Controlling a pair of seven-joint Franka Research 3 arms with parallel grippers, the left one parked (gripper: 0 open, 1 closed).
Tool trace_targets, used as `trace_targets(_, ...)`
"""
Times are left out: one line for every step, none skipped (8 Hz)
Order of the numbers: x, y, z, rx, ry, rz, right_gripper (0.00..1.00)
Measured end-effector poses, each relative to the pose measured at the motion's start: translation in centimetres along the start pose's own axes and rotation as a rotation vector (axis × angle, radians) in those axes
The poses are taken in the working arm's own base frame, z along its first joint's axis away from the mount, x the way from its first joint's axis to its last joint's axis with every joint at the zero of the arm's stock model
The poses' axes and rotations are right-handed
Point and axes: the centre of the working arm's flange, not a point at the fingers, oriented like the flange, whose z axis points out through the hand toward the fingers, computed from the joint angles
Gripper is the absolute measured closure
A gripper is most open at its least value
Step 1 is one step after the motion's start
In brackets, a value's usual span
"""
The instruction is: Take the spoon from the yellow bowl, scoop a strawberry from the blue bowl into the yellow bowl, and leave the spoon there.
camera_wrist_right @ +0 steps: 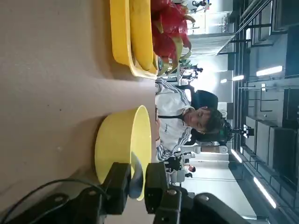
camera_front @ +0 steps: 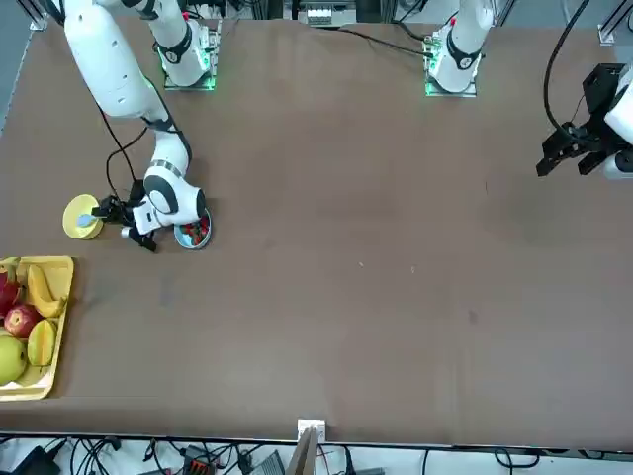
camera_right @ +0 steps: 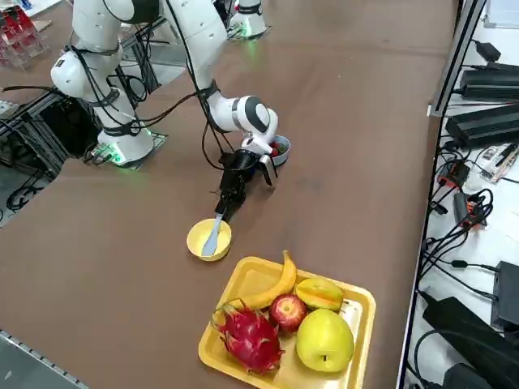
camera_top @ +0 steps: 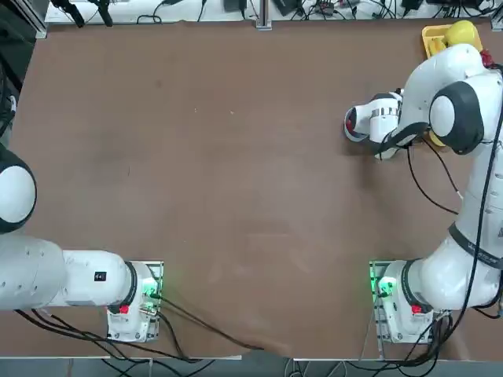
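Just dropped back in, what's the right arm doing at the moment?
The right gripper is level at the rim of the yellow bowl, its fingers either side of the handle of the spoon, whose scoop end lies in that bowl. The spoon is not lifted yet. The blue bowl with the strawberries sits behind the wrist, untouched. The fruit tray stands beside the yellow bowl.

— What does my working arm (camera_top: 460, 118) look like from your end?
— I see glossy white shells with dark grey joint caps, a thin black cable looping along it, and green lights glowing at its base (camera_top: 385, 284).
— And the tool (camera_wrist_right: 136, 181)?
— I see black, blocky fingers (camera_wrist_right: 117, 186).
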Motion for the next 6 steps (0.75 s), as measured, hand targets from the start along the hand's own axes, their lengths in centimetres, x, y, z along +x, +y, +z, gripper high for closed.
trace_targets(0.0, -0.01, 0.0, 0.0, 0.0, 0.0, 0.75)
trace_targets(-0.02, -0.03, 0.01, 0.0, 0.0, -0.001, 0.76)
trace_targets(-0.04, -0.07, 0.02, 0.0, 0.0, -0.002, 0.77)
trace_targets(-0.09, -0.15, 0.04, -0.001, -0.001, -0.003, 0.78)
trace_targets(-0.13, -0.22, 0.06, -0.001, -0.001, -0.005, 0.78)
trace_targets(-0.16, -0.26, 0.09, -0.002, -0.001, -0.006, 0.8)
